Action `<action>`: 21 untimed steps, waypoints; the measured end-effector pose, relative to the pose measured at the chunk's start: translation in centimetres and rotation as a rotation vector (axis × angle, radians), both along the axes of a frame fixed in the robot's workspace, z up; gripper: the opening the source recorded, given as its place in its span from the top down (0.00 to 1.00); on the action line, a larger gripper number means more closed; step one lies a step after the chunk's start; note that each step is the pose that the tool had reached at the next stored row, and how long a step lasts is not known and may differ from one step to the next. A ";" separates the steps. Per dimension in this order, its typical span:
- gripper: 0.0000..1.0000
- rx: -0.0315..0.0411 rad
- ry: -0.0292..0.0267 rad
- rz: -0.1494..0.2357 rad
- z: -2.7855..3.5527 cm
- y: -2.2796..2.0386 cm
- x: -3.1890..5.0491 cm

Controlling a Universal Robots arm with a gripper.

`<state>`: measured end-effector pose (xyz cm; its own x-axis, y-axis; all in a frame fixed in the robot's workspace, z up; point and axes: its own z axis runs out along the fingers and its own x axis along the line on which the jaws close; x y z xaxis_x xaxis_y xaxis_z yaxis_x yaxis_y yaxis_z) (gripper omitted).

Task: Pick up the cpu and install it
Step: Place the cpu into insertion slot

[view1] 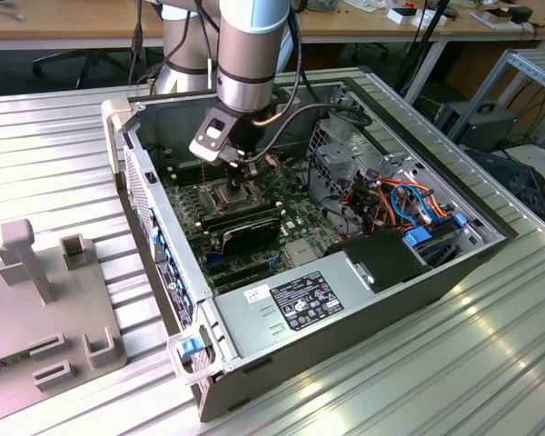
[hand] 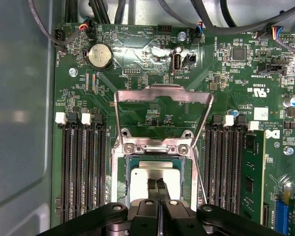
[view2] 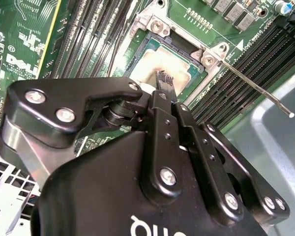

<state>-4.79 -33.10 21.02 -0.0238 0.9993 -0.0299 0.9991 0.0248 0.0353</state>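
The cpu (hand: 140, 178), a flat silver-grey square, lies in the socket on the green motherboard (hand: 137, 64); it appears pale in the second wrist view (view2: 145, 66). My gripper (hand: 156, 187) hangs straight over its middle with the two black fingertips pressed together, nothing between them (view2: 165, 79). I cannot tell whether the tips touch the chip's top. The socket's hinged metal frame (hand: 187, 96) stands swung open behind the chip. In the exterior view the gripper (view1: 239, 174) reaches down into the open computer case.
The thin socket lever (view2: 255, 88) sticks out beside the socket. Black memory slots (hand: 83, 167) flank it, with a stick (hand: 248, 177) seated on one side. A power supply (view1: 300, 304), coloured cables (view1: 391, 195) and the case walls crowd around. A grey fixture (view1: 45, 300) lies outside.
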 end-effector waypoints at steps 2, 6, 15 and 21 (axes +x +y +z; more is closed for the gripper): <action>0.89 -0.0001 0.0000 0.000 -0.12 0.00 0.00; 0.89 -0.0004 0.0002 0.000 -0.18 -0.01 0.00; 0.89 -0.0007 0.0003 0.000 -0.47 -0.01 0.00; 0.89 -0.0005 0.0001 0.000 -0.57 -0.01 0.00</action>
<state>-4.79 -33.10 20.45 -0.0238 0.9993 -0.0304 0.9991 0.0249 0.0352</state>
